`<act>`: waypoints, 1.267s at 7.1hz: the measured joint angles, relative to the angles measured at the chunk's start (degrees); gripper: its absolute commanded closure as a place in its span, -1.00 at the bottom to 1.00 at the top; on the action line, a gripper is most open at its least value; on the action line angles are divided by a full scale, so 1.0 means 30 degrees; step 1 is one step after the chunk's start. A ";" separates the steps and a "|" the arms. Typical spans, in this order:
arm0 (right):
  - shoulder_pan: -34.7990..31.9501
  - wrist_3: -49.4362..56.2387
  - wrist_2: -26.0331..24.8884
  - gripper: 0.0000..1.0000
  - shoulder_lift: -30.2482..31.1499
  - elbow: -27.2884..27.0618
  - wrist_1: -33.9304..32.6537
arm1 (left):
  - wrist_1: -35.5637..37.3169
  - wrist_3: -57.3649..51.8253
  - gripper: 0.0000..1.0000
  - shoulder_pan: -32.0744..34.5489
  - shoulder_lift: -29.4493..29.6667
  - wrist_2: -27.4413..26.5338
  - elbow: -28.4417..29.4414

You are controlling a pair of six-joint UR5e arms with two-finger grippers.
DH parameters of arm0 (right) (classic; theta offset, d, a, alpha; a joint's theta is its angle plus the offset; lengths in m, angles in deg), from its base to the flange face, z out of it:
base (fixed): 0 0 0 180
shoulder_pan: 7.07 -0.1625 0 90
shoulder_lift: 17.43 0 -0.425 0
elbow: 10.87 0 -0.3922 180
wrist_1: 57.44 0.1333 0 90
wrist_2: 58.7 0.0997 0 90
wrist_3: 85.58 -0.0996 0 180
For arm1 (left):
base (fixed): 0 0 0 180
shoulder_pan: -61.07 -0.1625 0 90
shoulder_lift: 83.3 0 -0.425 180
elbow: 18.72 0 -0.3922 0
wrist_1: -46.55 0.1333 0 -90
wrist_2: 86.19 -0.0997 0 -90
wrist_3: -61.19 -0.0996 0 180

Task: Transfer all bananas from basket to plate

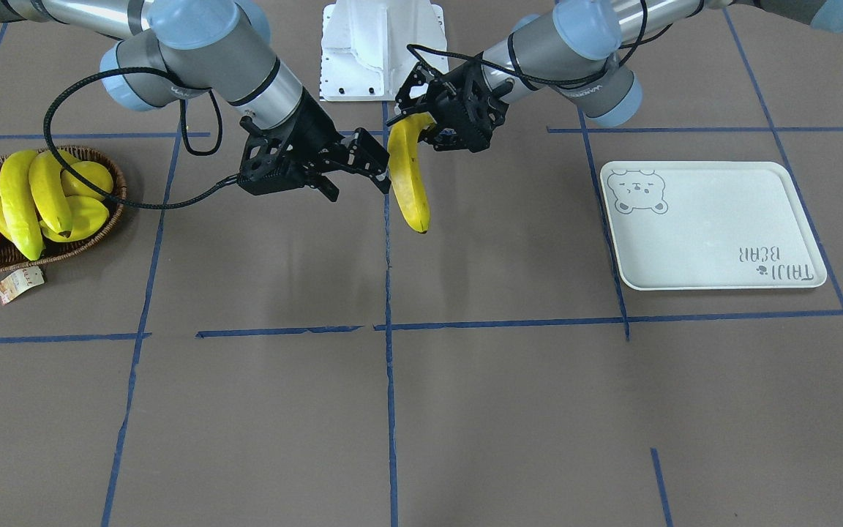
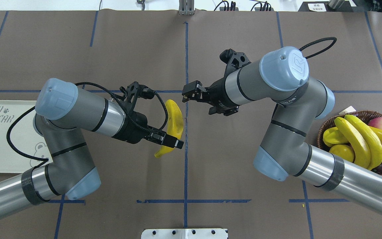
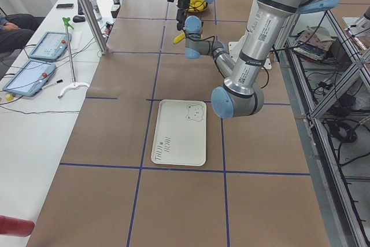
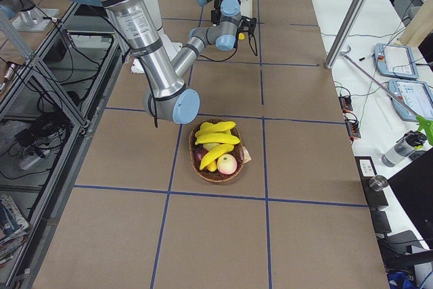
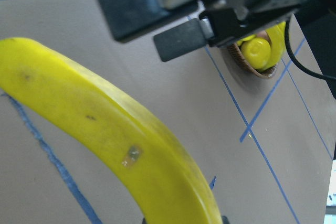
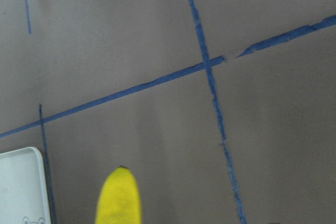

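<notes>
Left tool [image 1: 421, 123] clamped on banana [image 1: 408, 183] near upper end; rest hangs below. Right tool [image 1: 357, 179] spread, just beside it. Judged light, stiff, smooth-skinned: grip mid-body. Plate [image 1: 714, 227] well beyond left tool.

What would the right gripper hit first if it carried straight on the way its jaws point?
The banana held by the left gripper: the open right gripper points at its side from close by. Heights look matched, though depth is uncertain.
</notes>
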 measured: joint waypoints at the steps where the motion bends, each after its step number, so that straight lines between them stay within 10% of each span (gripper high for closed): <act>1: -0.0285 0.0108 0.0182 -0.99 0.0054 -0.0060 -0.1357 | 0.0160 0.0566 0.97 0.0366 -0.0636 -0.0254 -0.0138; 5: -0.1772 0.3113 0.1613 -0.99 0.0323 -0.1377 -0.8008 | 0.4100 0.0671 0.95 0.1765 -0.1887 -0.0420 -0.1512; 9: -0.3081 0.7772 0.1772 -0.99 0.1577 -0.2675 -1.2137 | 1.8042 -0.4426 0.96 0.2218 -0.2645 -0.2454 -0.7542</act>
